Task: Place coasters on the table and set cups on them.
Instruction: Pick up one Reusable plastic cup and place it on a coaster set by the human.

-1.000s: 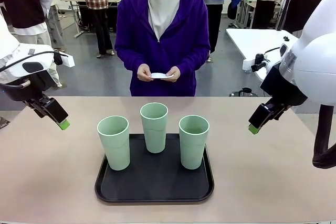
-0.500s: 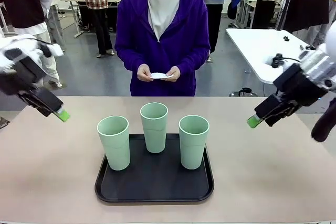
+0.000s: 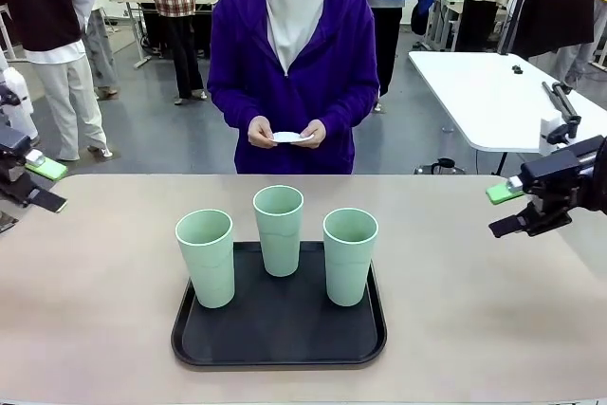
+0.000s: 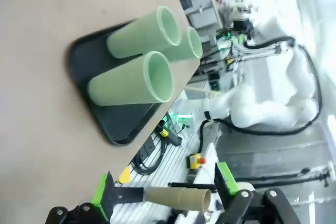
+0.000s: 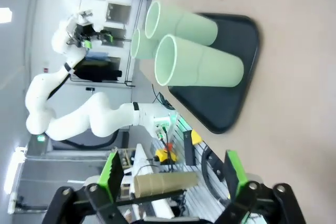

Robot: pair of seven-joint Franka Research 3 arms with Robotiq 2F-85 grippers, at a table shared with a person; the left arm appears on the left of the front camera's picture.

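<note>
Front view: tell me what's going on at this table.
Three mint cups stand on a black tray on the table. The person at the far side holds white coasters in both hands; none lies on the table yet. The left gripper and right gripper hang open at the table's sides, holding nothing.

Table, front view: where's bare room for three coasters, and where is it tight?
Bare table runs wide between the tray and the left tool, and again between the tray and the right tool. A strip lies free between the tray's far rim and the person's edge. Crowded: the tray, where three cups stand close.
</note>
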